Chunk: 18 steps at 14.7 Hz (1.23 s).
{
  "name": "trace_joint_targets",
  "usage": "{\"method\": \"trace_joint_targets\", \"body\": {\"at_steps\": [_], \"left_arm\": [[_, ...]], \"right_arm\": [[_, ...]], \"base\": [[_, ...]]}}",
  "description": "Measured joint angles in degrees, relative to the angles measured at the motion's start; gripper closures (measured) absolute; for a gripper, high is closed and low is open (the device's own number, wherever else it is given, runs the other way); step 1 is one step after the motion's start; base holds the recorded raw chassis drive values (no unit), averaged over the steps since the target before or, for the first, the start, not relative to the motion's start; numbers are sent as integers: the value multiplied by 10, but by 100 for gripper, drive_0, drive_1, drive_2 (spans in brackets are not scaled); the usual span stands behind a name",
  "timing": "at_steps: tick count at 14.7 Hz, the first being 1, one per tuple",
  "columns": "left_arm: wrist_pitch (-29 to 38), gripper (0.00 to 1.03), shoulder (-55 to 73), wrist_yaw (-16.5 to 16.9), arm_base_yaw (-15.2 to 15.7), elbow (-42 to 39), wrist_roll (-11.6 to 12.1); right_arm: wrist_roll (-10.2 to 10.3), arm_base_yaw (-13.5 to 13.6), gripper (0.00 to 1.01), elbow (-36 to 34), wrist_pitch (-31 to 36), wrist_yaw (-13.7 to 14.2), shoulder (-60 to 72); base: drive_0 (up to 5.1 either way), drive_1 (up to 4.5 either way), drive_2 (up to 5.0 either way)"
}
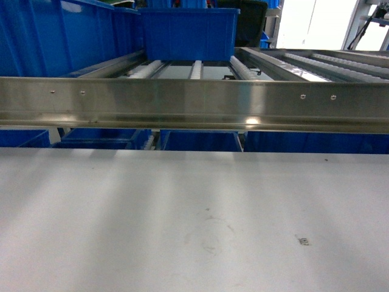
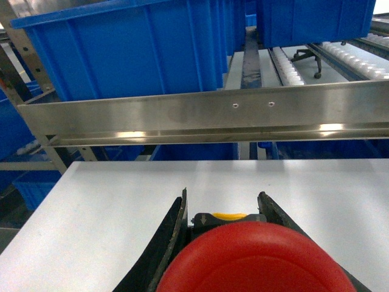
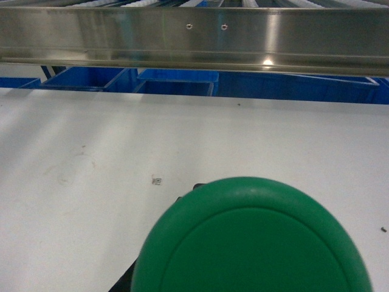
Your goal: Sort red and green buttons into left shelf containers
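Note:
The red button with its domed cap fills the bottom of the left wrist view, and my left gripper is shut on its black body, black fingers on either side. In the right wrist view the green button sits right at my right gripper, which grips it; the cap hides the jaws except a dark finger edge. Both buttons are held above the white table. Blue containers stand on the shelf at the back left, also close ahead in the left wrist view. Neither gripper shows in the head view.
A steel shelf rail runs across at the table's far edge. Behind it are roller tracks and another blue bin. More blue bins sit below the rail. A tiny speck lies on the table.

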Motion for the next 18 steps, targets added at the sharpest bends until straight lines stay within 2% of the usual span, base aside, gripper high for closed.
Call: {"method": "trace_joint_targets", "body": {"at_steps": [4, 18], "left_arm": [[1, 76, 0, 0, 0, 0, 0], [0, 76, 0, 0, 0, 0, 0]], "right_arm": [[0, 0, 75, 0, 0, 0, 0], [0, 0, 75, 0, 0, -1, 0]], "base": [[0, 0, 0], [-490, 120, 346]]}}
